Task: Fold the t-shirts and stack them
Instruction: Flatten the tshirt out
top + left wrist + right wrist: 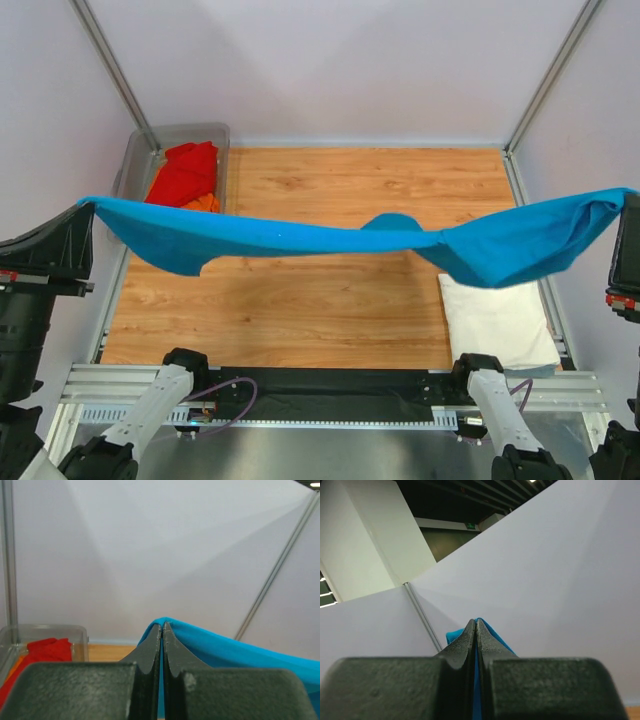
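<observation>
The bright blue t-shirt [300, 240] hangs stretched high above the table between both grippers. My left gripper [85, 205] is shut on its left end, and the cloth shows pinched at the tips in the left wrist view [163, 625]. My right gripper [628, 200] is shut on its right end, with blue cloth between the tips in the right wrist view [476, 621]. A folded white t-shirt [497, 318] lies at the table's front right. A red t-shirt [185, 172] and an orange t-shirt [205, 203] lie in the tub.
A grey see-through plastic tub [215, 135] stands at the back left corner of the wooden table [300, 310]. Metal frame posts [110, 65] and white walls enclose the back and sides.
</observation>
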Motion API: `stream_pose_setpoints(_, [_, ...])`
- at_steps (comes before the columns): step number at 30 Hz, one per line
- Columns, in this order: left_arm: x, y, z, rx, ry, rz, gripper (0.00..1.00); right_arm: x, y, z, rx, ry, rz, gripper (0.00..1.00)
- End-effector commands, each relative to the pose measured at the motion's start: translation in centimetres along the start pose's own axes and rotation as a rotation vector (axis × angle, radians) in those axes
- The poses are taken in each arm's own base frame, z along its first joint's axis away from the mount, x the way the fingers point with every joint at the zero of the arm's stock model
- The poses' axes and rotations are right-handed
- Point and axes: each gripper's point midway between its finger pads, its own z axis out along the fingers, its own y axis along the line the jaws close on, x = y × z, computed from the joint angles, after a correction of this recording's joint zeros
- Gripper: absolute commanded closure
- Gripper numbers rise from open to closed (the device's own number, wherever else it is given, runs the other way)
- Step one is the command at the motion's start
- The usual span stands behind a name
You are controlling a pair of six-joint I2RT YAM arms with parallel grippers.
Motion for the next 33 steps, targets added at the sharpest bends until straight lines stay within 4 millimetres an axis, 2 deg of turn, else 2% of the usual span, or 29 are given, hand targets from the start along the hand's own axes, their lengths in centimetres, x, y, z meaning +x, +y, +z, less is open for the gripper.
stream_pose_setpoints(1, [-1.6, -0.6, 0.8, 0.026, -0.044, 0.03, 1.0, -0.6, -0.1, 1.6, 0.001, -0.03, 0.005, 1.0])
stream_pose_setpoints(4, [-1.6, -0.4, 2.1, 0.014, -0.044, 0.04, 1.0, 0.2, -1.0, 3.2, 0.017, -0.005, 0.004, 1.0])
stream_pose_setpoints(6, [-0.9, 0.0, 3.7, -0.007, -0.018, 0.048, 1.0, 1.9, -2.7, 5.2, 0.05, 0.041, 0.015, 1.0])
stream_pose_setpoints(7, [-0.6, 0.2, 4.5, -0.016, -0.011, 0.058, 1.0, 3.0, -3.8, 6.2, 0.067, 0.065, 0.027, 1.0])
stream_pose_setpoints(8, [0.7, 0.7, 5.9, -0.032, 0.021, 0.068, 1.0, 4.5, -5.3, 7.7, 0.094, 0.099, 0.04, 1.0])
stream_pose_setpoints(9, [1.4, 1.0, 6.8, -0.042, 0.039, 0.077, 1.0, 5.6, -6.1, 8.6, 0.098, 0.123, 0.05, 1.0])
stream_pose_setpoints(10, [2.0, 1.3, 7.7, -0.052, 0.049, 0.087, 1.0, 7.3, -7.8, 9.4, 0.129, 0.161, 0.061, 1.0])
stream_pose_setpoints(11, [4.4, 2.3, 9.4, -0.086, 0.108, 0.11, 1.0, 8.8, -9.1, 10.3, 0.151, 0.191, 0.071, 1.0])
stream_pose_setpoints(13, [7.0, 3.4, 11.2, -0.115, 0.172, 0.133, 1.0, 13.0, -13.0, 12.2, 0.215, 0.272, 0.088, 1.0])
stream_pose_setpoints(14, [10.1, 4.4, 12.5, -0.135, 0.246, 0.157, 1.0, 14.2, -14.3, 12.6, 0.233, 0.297, 0.085, 1.0])
stream_pose_setpoints(15, [11.6, 5.0, 13.2, -0.147, 0.27, 0.165, 1.0, 16.4, -16.4, 13.7, 0.264, 0.338, 0.089, 1.0])
stream_pose_setpoints(16, [13.4, 5.8, 13.6, -0.171, 0.307, 0.171, 1.0, 18.8, -18.6, 13.8, 0.302, 0.383, 0.095, 1.0])
stream_pose_setpoints(17, [17.4, 7.6, 13.7, -0.235, 0.39, 0.173, 1.0, 20.4, -19.8, 14.1, 0.317, 0.413, 0.102, 1.0])
stream_pose_setpoints(18, [19.5, 8.9, 13.5, -0.285, 0.435, 0.173, 1.0, 23.1, -22.3, 14.9, 0.348, 0.456, 0.112, 1.0])
stream_pose_setpoints(19, [21.5, 10.7, 13.2, -0.363, 0.476, 0.181, 1.0, 24.8, -23.7, 15.1, 0.358, 0.482, 0.117, 1.0])
stream_pose_setpoints(20, [25.3, 12.4, 12.2, -0.414, 0.565, 0.186, 1.0, 27.8, -26.1, 14.7, 0.398, 0.533, 0.133, 1.0])
stream_pose_setpoints(21, [27.1, 13.5, 11.7, -0.461, 0.602, 0.169, 1.0, 29.2, -27.1, 15.3, 0.392, 0.533, 0.134, 1.0])
stream_pose_setpoints(22, [28.9, 14.8, 11.1, -0.514, 0.638, 0.161, 1.0, 32.8, -29.6, 15.4, 0.424, 0.591, 0.145, 1.0])
stream_pose_setpoints(23, [32.7, 16.9, 9.8, -0.576, 0.73, 0.15, 1.0, 34.7, -30.7, 15.4, 0.431, 0.616, 0.143, 1.0])
stream_pose_setpoints(24, [34.4, 17.6, 9.6, -0.599, 0.75, 0.11, 1.0, 36.0, -31.5, 16.0, 0.421, 0.618, 0.113, 1.0])
stream_pose_setpoints(25, [37.5, 18.7, 8.9, -0.625, 0.833, 0.079, 1.0, 40.6, -33.5, 15.7, 0.452, 0.691, 0.119, 1.0])
stream_pose_setpoints(26, [39.4, 20.6, 7.4, -0.696, 0.887, 0.05, 1.0, 42.5, -34.2, 15.9, 0.453, 0.72, 0.119, 1.0])
stream_pose_setpoints(27, [40.8, 21.6, 7.0, -0.738, 0.911, 0.007, 1.0, 43.6, -35.0, 16.9, 0.447, 0.724, 0.11, 1.0])
stream_pose_setpoints(28, [42.5, 21.8, 6.8, -0.728, 0.957, -0.03, 1.0, 46.4, -34.4, 16.8, 0.426, 0.768, 0.119, 1.0])
stream_pose_setpoints(29, [45.0, 23.2, 6.0, -0.766, 1.031, -0.045, 1.0, 50.4, -36.7, 15.9, 0.458, 0.831, 0.124, 1.0])
stream_pose_setpoints(30, [46.2, 23.5, 6.1, -0.764, 1.059, -0.052, 1.0, 51.1, -36.6, 17.0, 0.441, 0.829, 0.117, 1.0])
stream_pose_setpoints(31, [47.2, 23.7, 6.2, -0.752, 1.098, -0.062, 1.0, 52.7, -36.6, 16.9, 0.437, 0.854, 0.115, 1.0])
stream_pose_setpoints(32, [48.7, 24.9, 5.9, -0.787, 1.158, -0.063, 1.0, 55.8, -38.4, 15.7, 0.472, 0.912, 0.127, 1.0])
stream_pose_setpoints(33, [49.4, 25.3, 5.9, -0.802, 1.189, -0.058, 1.0, 56.2, -38.3, 16.6, 0.461, 0.908, 0.131, 1.0])
